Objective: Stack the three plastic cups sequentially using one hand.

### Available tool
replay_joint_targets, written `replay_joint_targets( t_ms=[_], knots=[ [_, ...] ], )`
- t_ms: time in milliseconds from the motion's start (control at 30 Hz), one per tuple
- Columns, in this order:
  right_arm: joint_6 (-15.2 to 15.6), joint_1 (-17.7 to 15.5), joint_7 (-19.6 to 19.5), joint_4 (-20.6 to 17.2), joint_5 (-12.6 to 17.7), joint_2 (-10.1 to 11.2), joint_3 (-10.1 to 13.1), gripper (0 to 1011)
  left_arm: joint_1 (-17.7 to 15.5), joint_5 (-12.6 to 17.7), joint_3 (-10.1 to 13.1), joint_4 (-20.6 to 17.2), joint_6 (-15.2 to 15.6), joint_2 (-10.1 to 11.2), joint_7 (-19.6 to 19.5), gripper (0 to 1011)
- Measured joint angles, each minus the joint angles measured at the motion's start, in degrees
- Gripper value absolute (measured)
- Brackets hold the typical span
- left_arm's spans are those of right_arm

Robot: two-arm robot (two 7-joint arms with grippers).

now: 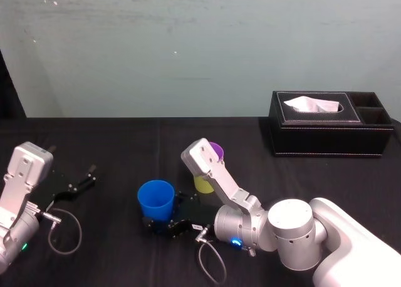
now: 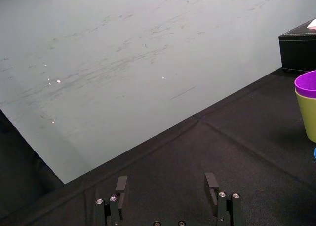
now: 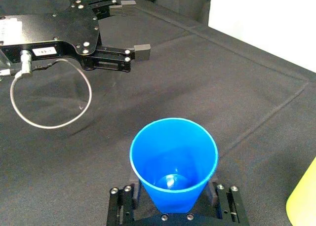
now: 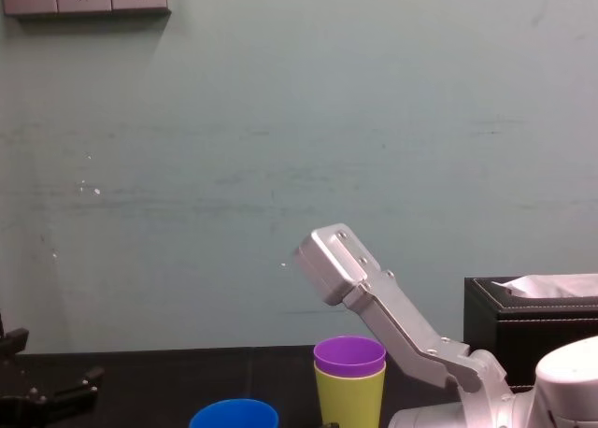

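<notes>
The blue cup (image 1: 155, 199) (image 3: 173, 162) stands upright on the black table, left of centre, mouth up and empty. My right gripper (image 1: 164, 224) lies low on the table with the cup's lower part between its jaws; the cup hides the contact. Just behind and to the right, the purple cup (image 1: 216, 150) (image 4: 349, 355) is nested in the yellow cup (image 1: 202, 185) (image 4: 350, 395), partly hidden by my right arm. My left gripper (image 1: 75, 183) (image 2: 166, 184) rests open and empty at the table's left.
A black tissue box (image 1: 326, 124) (image 4: 533, 316) stands at the back right. A grey cable loop (image 3: 49, 102) hangs from the left gripper (image 3: 134, 26). A pale wall runs along the table's far edge.
</notes>
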Motion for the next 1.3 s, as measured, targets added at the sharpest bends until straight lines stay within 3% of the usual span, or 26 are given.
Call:
replay_joint_targets(
  t_ms=[67, 200, 667, 1300],
  knots=[
    [0.01, 0.00, 0.00, -0.02, 0.01, 0.01, -0.01, 754, 0.00, 0.00, 0.00, 0.00, 0.00, 0.00, 0.00, 1000],
    [0.03, 0.00, 0.00, -0.04, 0.01, 0.03, -0.04, 710, 0.00, 0.00, 0.00, 0.00, 0.00, 0.00, 0.00, 1000],
    [0.06, -0.52, -0.30, -1.02, 0.18, 0.35, 0.60, 705, 0.00, 0.00, 0.00, 0.00, 0.00, 0.00, 0.00, 1000],
    [5.48, -1.39, -2.67, -11.94, 3.12, 3.60, 5.51, 705, 0.00, 0.00, 0.00, 0.00, 0.00, 0.00, 0.00, 1000]
  ],
)
